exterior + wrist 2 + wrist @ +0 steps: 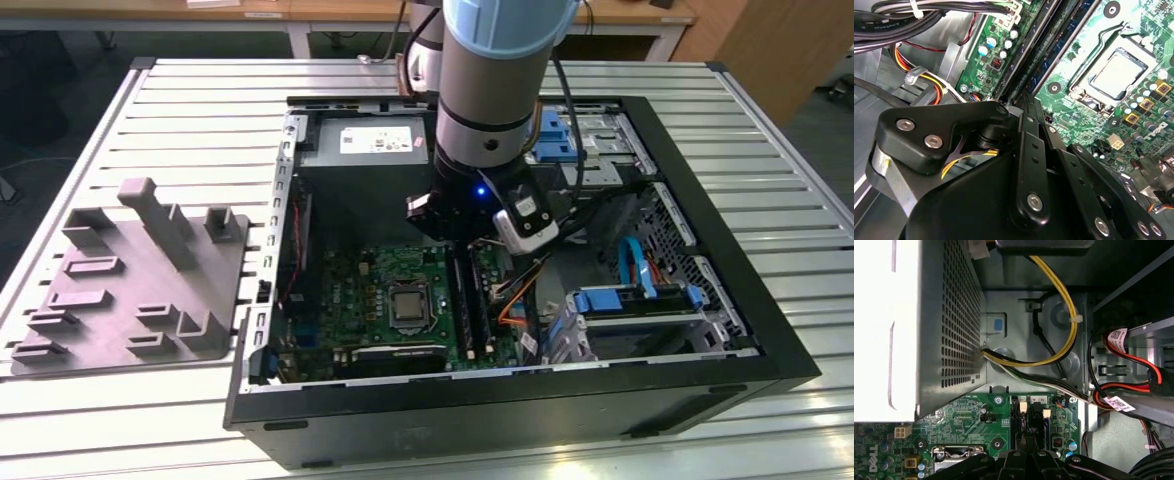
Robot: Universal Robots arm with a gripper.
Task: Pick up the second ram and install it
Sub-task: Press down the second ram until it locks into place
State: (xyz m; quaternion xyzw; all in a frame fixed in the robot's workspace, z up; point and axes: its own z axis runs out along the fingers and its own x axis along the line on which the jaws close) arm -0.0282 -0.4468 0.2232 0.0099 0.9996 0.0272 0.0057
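The gripper (461,240) hangs over the motherboard (1134,115) at the black memory slots (1054,50); its fingers are shut; I cannot tell whether the second ram sits among the slots; seating well means staying square, pressing evenly.

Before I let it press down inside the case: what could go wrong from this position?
1. The gripper sits right over the black memory slots; pushing off their line could jam or flex the motherboard.
2. Yellow and orange wires lie close beside the gripper's linkage and could snag.
3. The processor socket is next to the slots; a sideways slip might hit it.
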